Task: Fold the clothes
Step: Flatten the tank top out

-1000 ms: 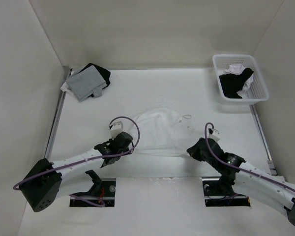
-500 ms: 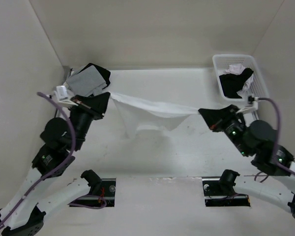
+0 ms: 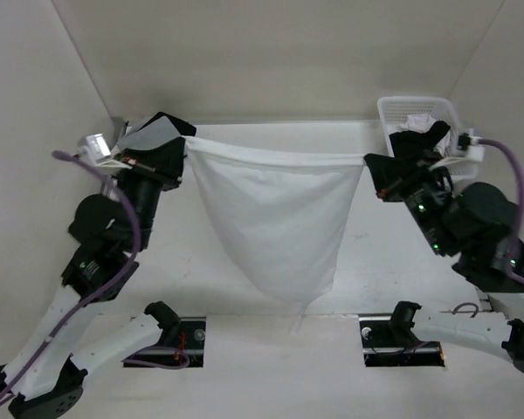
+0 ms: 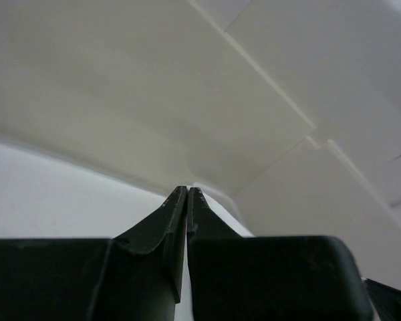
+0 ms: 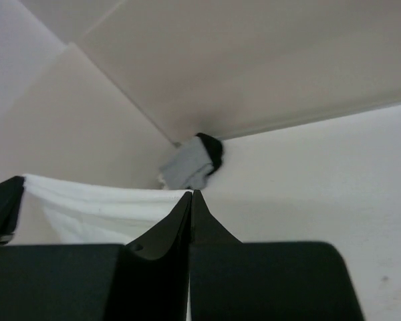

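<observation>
Two corners carry everything now — the left fingers and the right fingers are both closed, each pinching one top corner of the white garment. It hangs stretched between them in the air above the desk, with its lower tip and a string close to the near edge. The thin fabric may slip out of one pinch if the arms pull further apart. On lowering, the hanging tip may crumple under itself. The basket stands close to the right arm and the grey cloth close to the left — either could be knocked.
</observation>
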Action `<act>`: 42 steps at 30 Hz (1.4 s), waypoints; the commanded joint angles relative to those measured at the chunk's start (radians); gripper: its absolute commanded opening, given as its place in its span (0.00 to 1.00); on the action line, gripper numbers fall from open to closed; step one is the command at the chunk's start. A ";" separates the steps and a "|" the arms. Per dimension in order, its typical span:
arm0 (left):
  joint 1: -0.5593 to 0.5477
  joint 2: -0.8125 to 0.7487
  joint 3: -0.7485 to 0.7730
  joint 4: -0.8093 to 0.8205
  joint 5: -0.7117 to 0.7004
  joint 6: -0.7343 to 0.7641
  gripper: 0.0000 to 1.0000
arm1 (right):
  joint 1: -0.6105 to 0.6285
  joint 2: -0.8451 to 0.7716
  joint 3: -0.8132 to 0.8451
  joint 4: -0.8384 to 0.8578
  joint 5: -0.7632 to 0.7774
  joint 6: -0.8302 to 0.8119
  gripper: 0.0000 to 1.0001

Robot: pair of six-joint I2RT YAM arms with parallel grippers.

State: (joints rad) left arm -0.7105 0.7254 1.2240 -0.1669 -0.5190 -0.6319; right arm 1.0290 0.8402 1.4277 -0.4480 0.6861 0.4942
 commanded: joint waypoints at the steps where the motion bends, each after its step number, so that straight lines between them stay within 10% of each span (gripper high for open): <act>1: 0.088 0.127 -0.134 0.053 -0.013 -0.038 0.00 | -0.293 0.100 -0.093 0.057 -0.355 0.064 0.00; 10: 0.380 0.611 0.104 0.113 0.229 -0.101 0.00 | -0.712 0.584 0.135 0.169 -0.776 0.147 0.00; 20: 0.452 0.657 0.315 0.086 0.359 -0.118 0.00 | -0.766 0.648 0.395 0.084 -0.793 0.147 0.00; 31: 0.412 0.341 -0.481 0.309 0.347 -0.210 0.02 | -0.689 0.215 -0.621 0.440 -0.723 0.259 0.00; 42: 0.339 0.031 -0.972 0.183 0.409 -0.255 0.02 | -0.475 0.001 -1.119 0.473 -0.671 0.440 0.00</act>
State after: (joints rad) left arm -0.3321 0.8864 0.2558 0.0360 -0.1364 -0.8616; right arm 0.4824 0.9489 0.3359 -0.0483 -0.0334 0.8444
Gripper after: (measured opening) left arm 0.022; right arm 0.002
